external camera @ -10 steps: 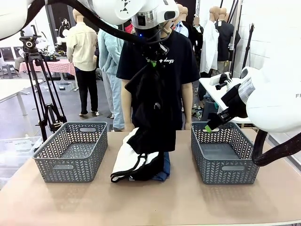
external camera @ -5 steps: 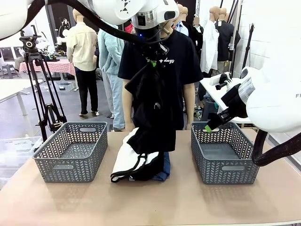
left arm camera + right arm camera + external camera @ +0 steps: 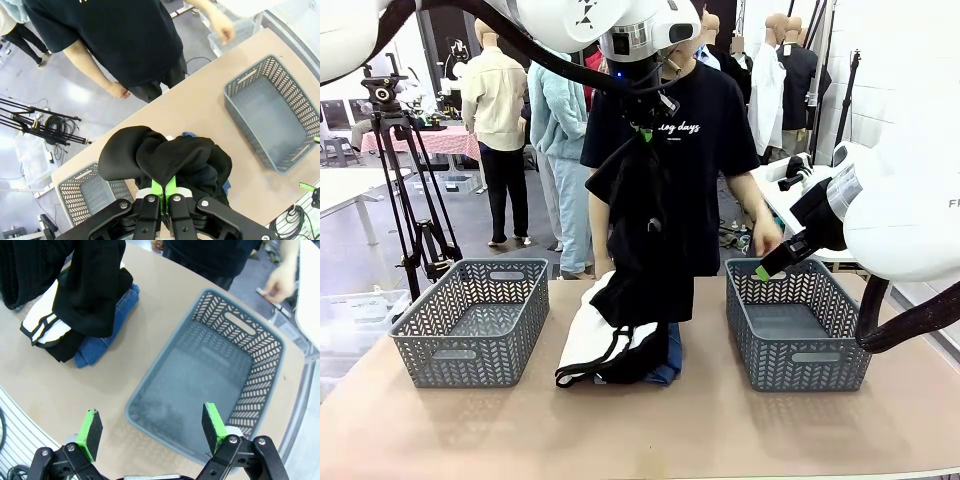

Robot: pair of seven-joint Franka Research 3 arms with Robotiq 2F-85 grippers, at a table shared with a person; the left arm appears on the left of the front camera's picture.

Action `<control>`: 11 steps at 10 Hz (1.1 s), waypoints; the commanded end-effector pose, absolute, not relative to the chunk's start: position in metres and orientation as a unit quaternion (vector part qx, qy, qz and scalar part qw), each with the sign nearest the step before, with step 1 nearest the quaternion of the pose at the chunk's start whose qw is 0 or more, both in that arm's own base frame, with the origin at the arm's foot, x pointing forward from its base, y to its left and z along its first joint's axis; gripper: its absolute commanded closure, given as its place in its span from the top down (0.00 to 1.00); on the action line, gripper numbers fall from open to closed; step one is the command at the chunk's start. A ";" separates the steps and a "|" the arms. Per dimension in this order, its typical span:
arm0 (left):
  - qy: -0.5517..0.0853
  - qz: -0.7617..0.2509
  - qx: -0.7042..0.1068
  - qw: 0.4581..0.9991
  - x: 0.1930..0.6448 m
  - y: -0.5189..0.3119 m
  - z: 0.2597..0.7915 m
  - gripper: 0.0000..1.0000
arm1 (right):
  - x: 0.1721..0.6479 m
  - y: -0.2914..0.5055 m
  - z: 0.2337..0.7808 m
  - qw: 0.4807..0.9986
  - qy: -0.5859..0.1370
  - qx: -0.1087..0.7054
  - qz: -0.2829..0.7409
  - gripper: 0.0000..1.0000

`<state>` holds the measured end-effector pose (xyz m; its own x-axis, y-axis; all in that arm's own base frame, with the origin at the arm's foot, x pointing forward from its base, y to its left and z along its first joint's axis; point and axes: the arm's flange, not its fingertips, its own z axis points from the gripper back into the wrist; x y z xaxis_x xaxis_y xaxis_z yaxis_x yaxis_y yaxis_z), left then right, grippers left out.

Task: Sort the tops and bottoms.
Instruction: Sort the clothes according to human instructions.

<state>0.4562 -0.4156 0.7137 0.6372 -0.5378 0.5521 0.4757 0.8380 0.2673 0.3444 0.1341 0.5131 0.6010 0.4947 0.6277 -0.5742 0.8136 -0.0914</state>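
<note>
My left gripper [image 3: 645,128] is high over the table's middle, shut on a black top [image 3: 642,230] that hangs down to the pile. In the left wrist view the gripper [image 3: 163,186] pinches the bunched black top [image 3: 165,155]. On the table lies a white top [image 3: 588,335] with thin black edging, over blue jeans [image 3: 670,366]. My right gripper [image 3: 769,262] hangs open above the right grey basket [image 3: 800,375]. The right wrist view shows its gripper [image 3: 151,427] spread wide over that basket [image 3: 250,400], with the jeans [image 3: 107,322] and the white top [image 3: 42,315] to the left.
A second grey basket [image 3: 470,355] stands at the table's left. A person in a black T-shirt stands at the far edge with a hand [image 3: 767,238] held out near the right basket's back rim. A tripod [image 3: 410,180] stands beyond the table's left.
The person has stepped to the right and reached a hand out toward the right basket. Both arms and the hanging top have stayed still.
</note>
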 end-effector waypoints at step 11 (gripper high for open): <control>-0.327 -0.278 0.041 0.902 0.456 -0.413 0.720 0.00 | 0.345 0.135 0.513 0.893 -0.334 0.064 0.295 1.00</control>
